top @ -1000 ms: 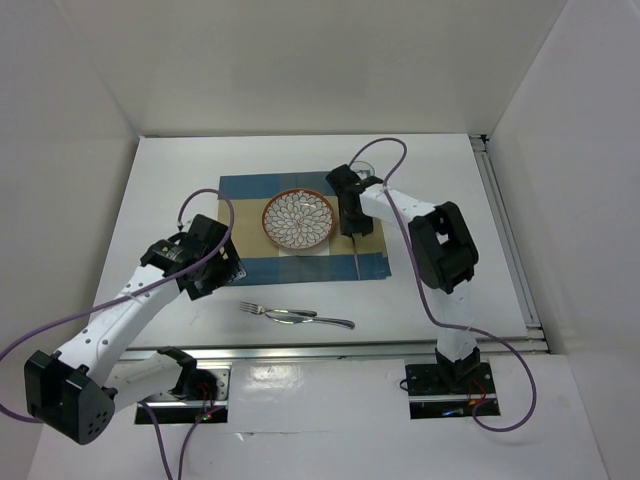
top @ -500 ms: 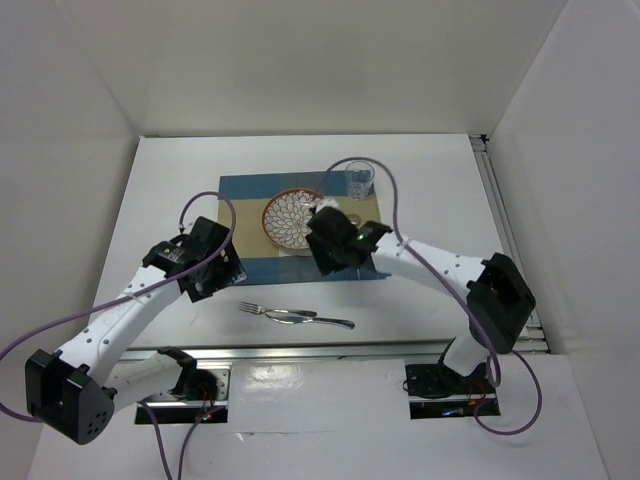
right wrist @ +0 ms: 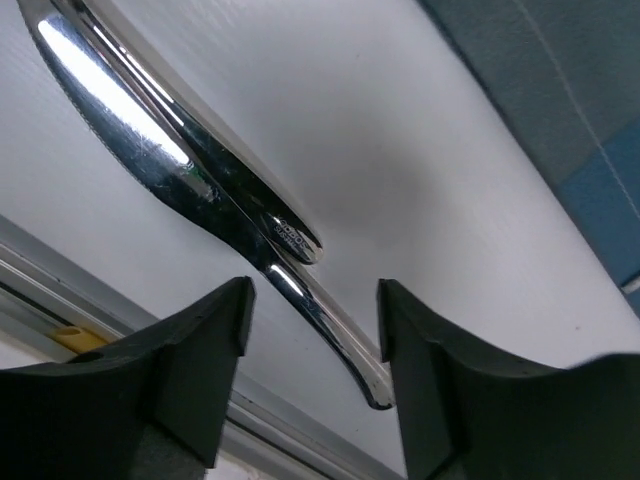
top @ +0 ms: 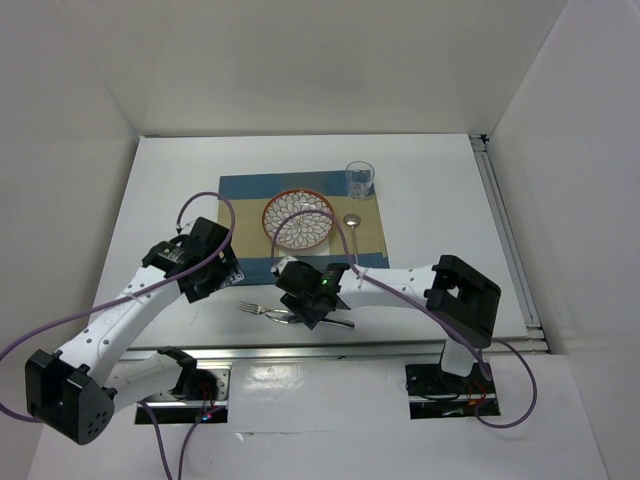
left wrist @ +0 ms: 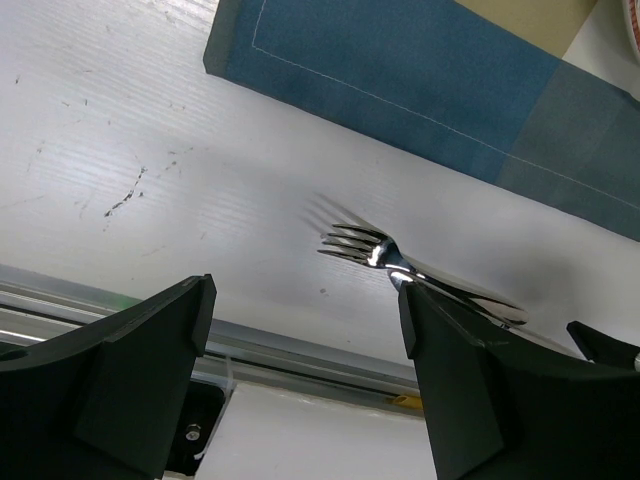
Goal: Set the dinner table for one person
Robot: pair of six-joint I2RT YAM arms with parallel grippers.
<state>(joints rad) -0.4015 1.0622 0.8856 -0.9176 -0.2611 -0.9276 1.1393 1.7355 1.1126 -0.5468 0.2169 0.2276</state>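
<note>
On the white dinner table (top: 450,220) lies a blue-and-tan placemat (top: 245,190) bearing a patterned plate (top: 300,218), a spoon (top: 353,235) right of the plate, and a glass (top: 360,180) at its far right corner. A fork (top: 255,309) and a knife (top: 340,323) lie crossed near the front edge. My right gripper (top: 312,305) hovers open over them; the knife handle (right wrist: 330,325) runs between its fingers (right wrist: 215,330) and the fork's handle end (right wrist: 298,240) rests on it. My left gripper (top: 226,274) stands open and empty left of the fork (left wrist: 362,247).
An aluminium rail (top: 330,350) runs along the table's near edge, close in front of the cutlery (left wrist: 280,355). Another rail (top: 505,230) lines the right side. The placemat's near left corner (left wrist: 380,80) lies just beyond the fork's tines. White walls enclose the table.
My right arm swung from beside the plate down to the front edge, leaving the spoon on the placemat, and its jaws widened. The left arm has not moved.
</note>
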